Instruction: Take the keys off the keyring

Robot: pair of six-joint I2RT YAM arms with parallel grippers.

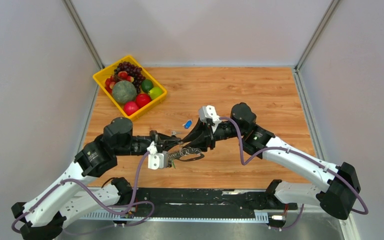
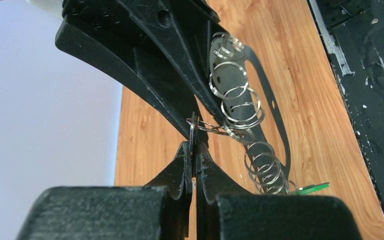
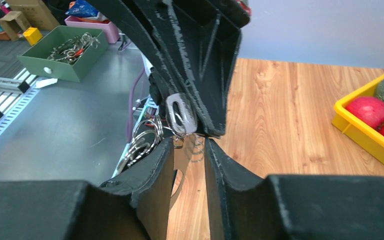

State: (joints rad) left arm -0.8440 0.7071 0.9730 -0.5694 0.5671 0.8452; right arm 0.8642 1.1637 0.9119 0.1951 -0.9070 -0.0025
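Keyring [image 2: 236, 94] loops distinct in left wrist view, tangle overhead

Left white-and-black arm [image 1: 80, 170] and right white-and-black arm [image 1: 300, 160] reached inward, tips meeting. Left black two-finger gripper [image 2: 194, 150] was clamped on a flat silver-grey metal key [image 3: 180, 112]; right black two-finger gripper [image 3: 190, 145] stood with jaws partly apart.

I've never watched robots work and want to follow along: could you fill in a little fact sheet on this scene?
Setting: wooden table, two arms meeting mid-table
Left jaws: shut on a thin flat key, seen edge-on
Right jaws: a gap between them; unclear whether they grip anything
Hanging from the key: chain of silver rings, with a green tag at its far end
Also on the table: yellow basket of fruit, back left; small blue item lying loose
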